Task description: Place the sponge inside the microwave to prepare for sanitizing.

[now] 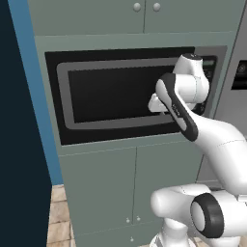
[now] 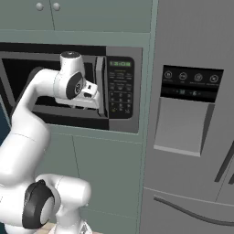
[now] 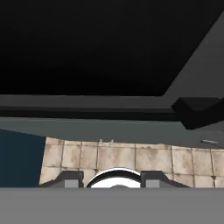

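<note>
The microwave (image 1: pixel 111 94) is built into a grey-green cabinet wall, and its dark window door is closed. Its keypad (image 2: pixel 119 89) with a green display sits right of the door, beside the vertical door handle (image 2: pixel 99 84). My gripper (image 2: pixel 93 103) hovers at the door's right side, just left of the handle. In the hand view the two fingertips (image 3: pixel 70 177) stand wide apart with nothing between them, pointing down towards the floor in front of the door. The gripper (image 1: pixel 153 103) is open. The sponge is out of view.
A grey refrigerator (image 2: pixel 192 114) with a dispenser panel stands right of the microwave. Cabinet doors (image 1: pixel 130 188) run below it and above it. A dark blue wall (image 1: pixel 19 120) closes off the left. Tiled floor (image 1: pixel 58 217) lies below.
</note>
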{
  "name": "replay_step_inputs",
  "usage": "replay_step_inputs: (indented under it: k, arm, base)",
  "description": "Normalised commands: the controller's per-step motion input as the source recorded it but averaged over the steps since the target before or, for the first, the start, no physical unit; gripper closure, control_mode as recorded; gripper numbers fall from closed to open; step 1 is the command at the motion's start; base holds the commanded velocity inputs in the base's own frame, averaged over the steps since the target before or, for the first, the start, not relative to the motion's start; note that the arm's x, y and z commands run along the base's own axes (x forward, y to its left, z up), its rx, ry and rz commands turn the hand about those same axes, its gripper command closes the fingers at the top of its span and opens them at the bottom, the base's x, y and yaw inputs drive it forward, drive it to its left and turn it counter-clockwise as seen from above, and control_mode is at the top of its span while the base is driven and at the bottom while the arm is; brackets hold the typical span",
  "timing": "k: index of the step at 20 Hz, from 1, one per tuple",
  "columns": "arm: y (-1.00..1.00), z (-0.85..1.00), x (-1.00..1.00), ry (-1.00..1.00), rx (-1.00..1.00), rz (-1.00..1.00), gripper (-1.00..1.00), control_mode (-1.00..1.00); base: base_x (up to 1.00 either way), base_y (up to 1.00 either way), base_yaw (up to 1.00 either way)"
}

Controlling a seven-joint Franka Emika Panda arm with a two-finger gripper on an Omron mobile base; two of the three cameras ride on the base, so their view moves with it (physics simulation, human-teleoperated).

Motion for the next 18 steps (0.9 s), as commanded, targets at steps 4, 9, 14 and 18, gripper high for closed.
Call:
replay_step_inputs:
  k: [4, 9, 14, 18]
  arm:
    - [0.0, 0.0, -0.03, -0.01, 0.0, 0.0, -1.0, -1.0]
    - [-0.02, 0.01, -0.21, -0.17, 0.02, 0.0, -1.0, -1.0]
    - [-0.14, 0.12, -0.29, -0.25, 0.07, 0.0, -1.0, -1.0]
    - [-0.24, 0.17, -0.18, -0.16, 0.12, 0.0, -1.0, -1.0]
  base:
    - [0.0, 0.0, 0.0]
    - [0.0, 0.0, 0.0]
    - [0.0, 0.0, 0.0]
    - [0.0, 0.0, 0.0]
